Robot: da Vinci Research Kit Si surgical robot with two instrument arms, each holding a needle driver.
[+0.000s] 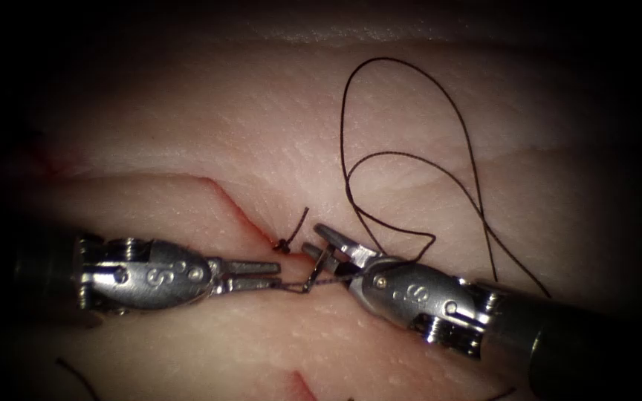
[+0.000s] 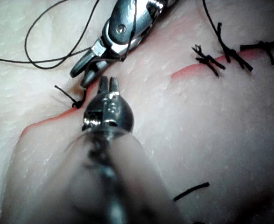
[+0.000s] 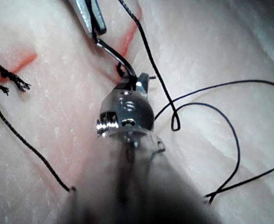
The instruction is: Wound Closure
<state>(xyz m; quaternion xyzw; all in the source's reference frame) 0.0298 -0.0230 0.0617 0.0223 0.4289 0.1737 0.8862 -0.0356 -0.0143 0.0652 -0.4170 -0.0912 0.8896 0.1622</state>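
Between two tools [image 1: 250, 275] [image 1: 319, 249], one needle [image 1: 313, 276].

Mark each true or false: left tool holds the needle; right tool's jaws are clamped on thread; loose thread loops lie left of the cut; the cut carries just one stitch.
1. The left tool holds the needle: false, its jaws are at the thread by the needle's end; whether it enters the tissue cannot be told.
2. The right tool is clamped on thread: false. Its jaws stand open around the needle.
3. The thread loops left of the cut: false, right of it.
4. One stitch only: false. The left wrist view shows several stitches.
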